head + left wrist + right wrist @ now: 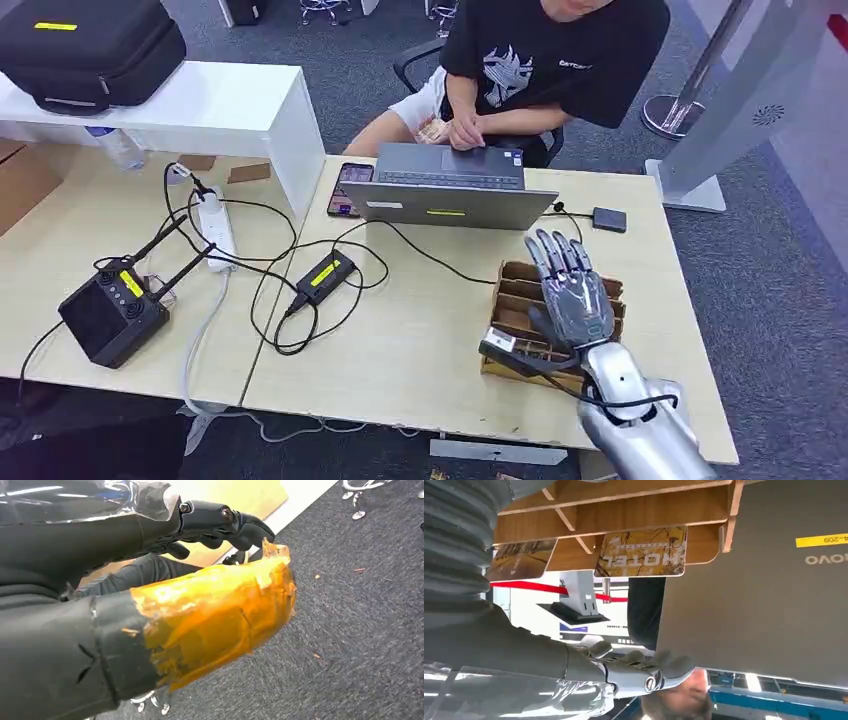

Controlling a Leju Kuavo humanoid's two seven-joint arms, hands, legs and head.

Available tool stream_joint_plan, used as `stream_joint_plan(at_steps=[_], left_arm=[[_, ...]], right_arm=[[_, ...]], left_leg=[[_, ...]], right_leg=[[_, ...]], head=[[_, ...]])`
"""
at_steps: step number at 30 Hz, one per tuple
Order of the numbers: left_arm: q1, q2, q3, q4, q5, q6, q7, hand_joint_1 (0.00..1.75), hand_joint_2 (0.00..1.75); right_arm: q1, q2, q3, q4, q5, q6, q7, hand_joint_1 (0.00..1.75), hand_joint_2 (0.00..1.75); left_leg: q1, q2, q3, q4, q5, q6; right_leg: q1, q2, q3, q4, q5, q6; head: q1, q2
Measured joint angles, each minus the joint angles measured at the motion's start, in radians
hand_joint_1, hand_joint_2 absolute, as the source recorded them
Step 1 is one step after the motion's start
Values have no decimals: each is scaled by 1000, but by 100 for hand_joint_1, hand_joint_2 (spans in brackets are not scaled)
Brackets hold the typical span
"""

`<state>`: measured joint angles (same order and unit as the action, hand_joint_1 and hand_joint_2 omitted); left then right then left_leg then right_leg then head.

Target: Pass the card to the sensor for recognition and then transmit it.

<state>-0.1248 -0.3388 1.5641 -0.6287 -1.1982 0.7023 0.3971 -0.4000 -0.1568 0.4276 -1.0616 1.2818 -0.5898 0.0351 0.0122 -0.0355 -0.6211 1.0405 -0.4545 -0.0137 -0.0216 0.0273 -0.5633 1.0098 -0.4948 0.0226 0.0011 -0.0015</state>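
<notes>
— Where was the card (642, 552)?
— Standing in a slot of the wooden rack (515, 296) on the tabletop (420, 340), beside the grey laptop (447, 187). It had a yellow-brown leafy print with "HOTEL" lettered in white.
— And the right hand (570, 292)?
— Hovering over the rack, fingers stretched apart, gripping nothing.
— The left hand (220, 527)?
— Down beside the tabletop over the grey carpet, dark fingers stretched out, nothing visible in them, thumb wrapped in amber tape.
</notes>
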Motion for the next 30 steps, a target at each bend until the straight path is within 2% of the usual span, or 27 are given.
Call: stream_joint_plan(at_steps=[8,10,12,15,20,25,30], left_arm=[[0,0,0,0,0,0,0,0,0],[0,0,0,0,0,0,0,0,0],[0,0,0,0,0,0,0,0,0],[0,0,0,0,0,0,0,0,0],[0,0,0,0,0,0,0,0,0],[0,0,0,0,0,0,0,0,0],[0,0,0,0,0,0,0,0,0]], right_arm=[[0,-3,0,0,0,0,0,2,175],[0,-3,0,0,0,0,0,136,175],[0,-3,0,0,0,0,0,155,175],[1,-4,0,0,0,2,0,150,175],[2,-5,-2,0,-1,11,0,154,175],[3,-5,-8,0,-2,11,0,173,175],[3,-5,-10,0,-3,11,0,173,175]], left_leg=[[0,0,0,0,0,0],[0,0,0,0,0,0],[0,0,0,0,0,0],[0,0,0,0,0,0],[0,0,0,0,0,0],[0,0,0,0,0,0],[0,0,0,0,0,0]], right_leg=[[0,0,0,0,0,0],[0,0,0,0,0,0],[0,0,0,0,0,0],[0,0,0,0,0,0],[0,0,0,0,0,0],[0,0,0,0,0,0],[0,0,0,0,0,0]], head=[[0,0],[0,0],[0,0],[0,0],[0,0],[0,0],[0,0]])
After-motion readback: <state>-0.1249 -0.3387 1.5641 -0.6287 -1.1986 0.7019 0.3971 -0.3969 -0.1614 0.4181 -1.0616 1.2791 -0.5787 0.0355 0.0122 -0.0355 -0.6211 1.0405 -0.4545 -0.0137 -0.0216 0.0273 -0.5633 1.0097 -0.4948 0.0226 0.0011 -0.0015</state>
